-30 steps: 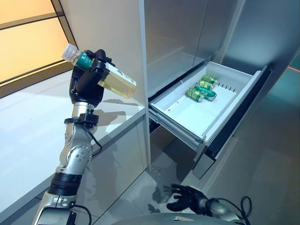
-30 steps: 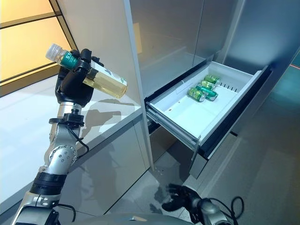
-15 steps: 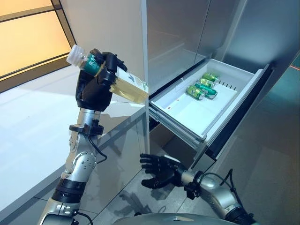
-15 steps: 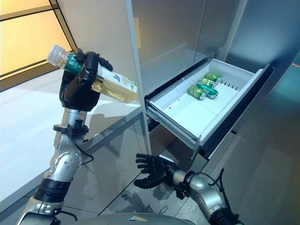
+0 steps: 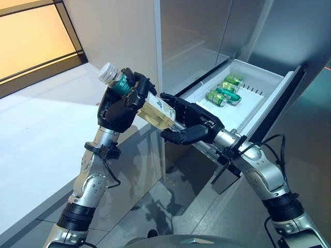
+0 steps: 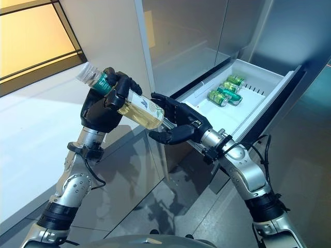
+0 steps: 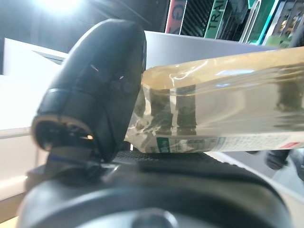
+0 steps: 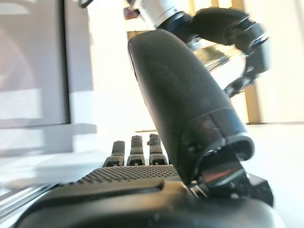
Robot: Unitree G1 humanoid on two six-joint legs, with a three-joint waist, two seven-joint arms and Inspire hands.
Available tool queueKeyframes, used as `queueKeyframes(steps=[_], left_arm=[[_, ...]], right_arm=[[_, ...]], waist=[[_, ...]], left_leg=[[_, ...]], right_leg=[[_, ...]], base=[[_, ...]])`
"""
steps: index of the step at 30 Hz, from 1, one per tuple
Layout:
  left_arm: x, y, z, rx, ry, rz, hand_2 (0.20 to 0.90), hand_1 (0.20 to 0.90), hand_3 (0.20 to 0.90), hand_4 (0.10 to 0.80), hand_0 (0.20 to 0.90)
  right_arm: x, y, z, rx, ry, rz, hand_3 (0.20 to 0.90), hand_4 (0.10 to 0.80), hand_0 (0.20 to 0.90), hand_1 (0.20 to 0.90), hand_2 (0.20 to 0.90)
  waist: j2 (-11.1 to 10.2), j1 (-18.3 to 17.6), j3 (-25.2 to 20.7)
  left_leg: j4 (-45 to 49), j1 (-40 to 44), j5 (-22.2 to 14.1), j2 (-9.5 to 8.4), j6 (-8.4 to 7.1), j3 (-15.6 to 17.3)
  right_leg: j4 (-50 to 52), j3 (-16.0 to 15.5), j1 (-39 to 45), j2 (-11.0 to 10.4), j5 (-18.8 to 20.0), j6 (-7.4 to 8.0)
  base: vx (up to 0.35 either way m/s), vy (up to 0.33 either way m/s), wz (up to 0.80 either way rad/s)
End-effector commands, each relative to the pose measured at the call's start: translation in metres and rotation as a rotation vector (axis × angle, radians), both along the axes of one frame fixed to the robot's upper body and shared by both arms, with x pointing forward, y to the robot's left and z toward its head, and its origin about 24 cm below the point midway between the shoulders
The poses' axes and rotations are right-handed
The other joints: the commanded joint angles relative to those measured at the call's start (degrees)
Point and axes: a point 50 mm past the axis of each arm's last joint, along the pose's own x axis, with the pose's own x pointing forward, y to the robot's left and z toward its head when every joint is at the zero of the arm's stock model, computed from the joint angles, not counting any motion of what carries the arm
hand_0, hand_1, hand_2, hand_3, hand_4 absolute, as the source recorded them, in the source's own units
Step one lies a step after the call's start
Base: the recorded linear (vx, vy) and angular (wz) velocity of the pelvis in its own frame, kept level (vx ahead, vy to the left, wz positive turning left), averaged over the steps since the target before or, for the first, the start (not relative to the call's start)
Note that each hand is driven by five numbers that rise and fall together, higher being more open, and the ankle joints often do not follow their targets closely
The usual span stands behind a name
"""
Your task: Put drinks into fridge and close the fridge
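My left hand [image 5: 120, 107] is shut on a clear bottle [image 5: 149, 106] of pale yellow drink with a white cap and green label, held tilted, cap up to the left, in front of the fridge. It also shows in the left wrist view [image 7: 228, 109]. My right hand [image 5: 189, 125] is open, fingers spread, palm right at the bottle's bottom end; whether it touches is unclear. Behind it the white fridge drawer [image 5: 269, 101] stands pulled out, with green cans [image 5: 223, 93] lying at its far end.
A white counter [image 5: 46, 129] lies to the left below a lit orange window. The tall grey fridge panel [image 5: 194, 31] rises behind the drawer. Grey tiled floor [image 5: 155, 206] lies below.
My left hand has carried the bottle right and down toward the drawer. My right hand has risen from near the floor to the bottle's bottom end.
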Motion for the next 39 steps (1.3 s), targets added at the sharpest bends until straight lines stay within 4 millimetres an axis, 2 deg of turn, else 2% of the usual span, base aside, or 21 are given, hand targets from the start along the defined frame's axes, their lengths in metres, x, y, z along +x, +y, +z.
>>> queueKeyframes(steps=[1, 7, 23, 31, 39], left_arm=[[-0.013, -0.025, 0.078, -0.004, -0.424, -0.121, 0.3, 0.3, 0.2, 0.1, 0.3], [-0.005, -0.037, 0.083, 0.106, -0.436, -0.071, 0.3, 0.3, 0.2, 0.1, 0.3], [0.016, -0.043, 0.067, 0.293, -0.34, 0.024, 0.3, 0.3, 0.2, 0.1, 0.3], [0.021, -0.048, 0.052, 0.317, -0.27, -0.026, 0.3, 0.3, 0.2, 0.1, 0.3], [0.017, -0.063, 0.049, 0.271, -0.25, -0.13, 0.3, 0.3, 0.2, 0.1, 0.3]], right_arm=[[-0.003, 0.015, 0.053, 0.143, -0.196, 0.11, 0.9, 0.8, 0.9, 0.9, 0.9], [-0.001, 0.023, 0.062, 0.121, -0.217, 0.165, 0.9, 0.8, 0.9, 0.9, 0.9], [0.003, 0.025, 0.067, 0.009, -0.226, 0.232, 0.9, 0.8, 0.9, 0.9, 0.9], [0.005, 0.025, 0.068, 0.018, -0.234, 0.206, 0.9, 0.8, 0.9, 0.9, 0.9], [0.006, 0.031, 0.062, 0.033, -0.178, 0.221, 0.9, 0.8, 0.9, 0.9, 0.9]], waist=[[-0.89, -0.45, -4.29], [-1.14, -0.93, -4.22], [-1.36, -1.74, -4.33], [-1.48, -1.87, -4.01], [-1.48, -2.04, -3.77]], left_leg=[[0.08, 1.2, -5.27, -1.19, 1.23, 1.96], [0.08, 1.36, -5.33, -1.21, 1.14, 2.06], [0.08, 1.26, -5.04, -0.91, 0.87, 2.75], [0.08, 1.77, -5.39, -0.66, 0.75, 3.14], [0.08, 2.0, -5.45, -0.52, 0.8, 3.4]], right_leg=[[2.55, 1.14, -1.25, -0.71, -0.93, 4.02], [2.57, 1.56, -1.2, -0.53, -0.8, 4.02], [2.74, 2.26, -1.58, -0.07, -0.67, 4.09], [2.59, 2.24, -1.13, 0.14, -0.9, 4.16], [2.72, 2.04, -0.97, 0.18, -1.07, 4.11]], base=[[0.0, 0.0, 0.0], [0.0, 0.0, 0.0], [-0.004, -0.005, -0.02], [0.005, 0.0, 0.0], [0.01, 0.0, 0.0]])
